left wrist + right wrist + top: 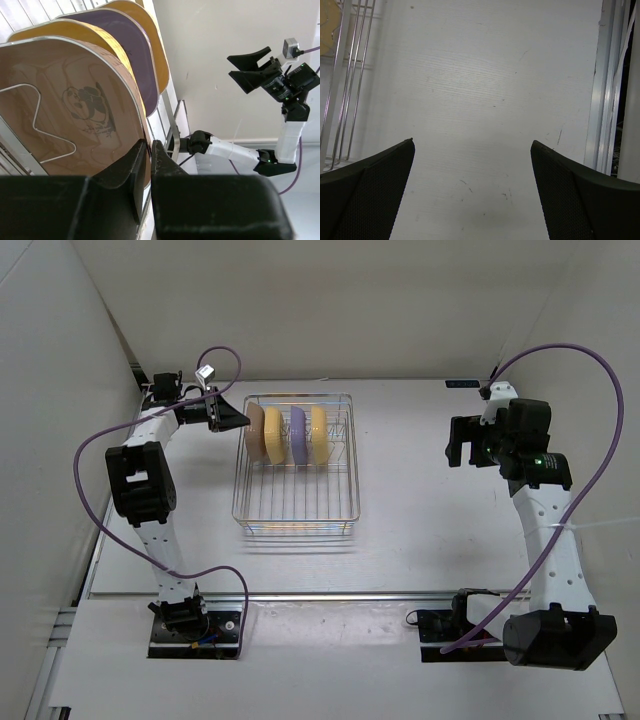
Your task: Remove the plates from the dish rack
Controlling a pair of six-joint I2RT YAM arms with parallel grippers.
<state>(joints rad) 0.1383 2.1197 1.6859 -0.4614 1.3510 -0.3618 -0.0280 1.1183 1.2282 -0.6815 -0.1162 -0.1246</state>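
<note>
My left gripper [148, 146] nearly shut, pinching rim of tan-pink plate [75, 110], leftmost in dish rack [300, 512]. I should lift straight up, clear of yellow plate [60, 31] beside it. My right gripper [472, 150] wide open, empty, well right of rack.

My left hand [242, 421] reaches to the rack's [298, 524] left side, fingers [131, 175] pinched on the tan plate's [75, 100] rim. My right hand [453, 452] hangs well right of the rack, spread wide.

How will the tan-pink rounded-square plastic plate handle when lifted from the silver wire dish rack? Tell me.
Probably stiff and light: the tan-pink plastic plate is thin and shallow. Pinched only at its rim by the left gripper, it may swing or slip.
</note>
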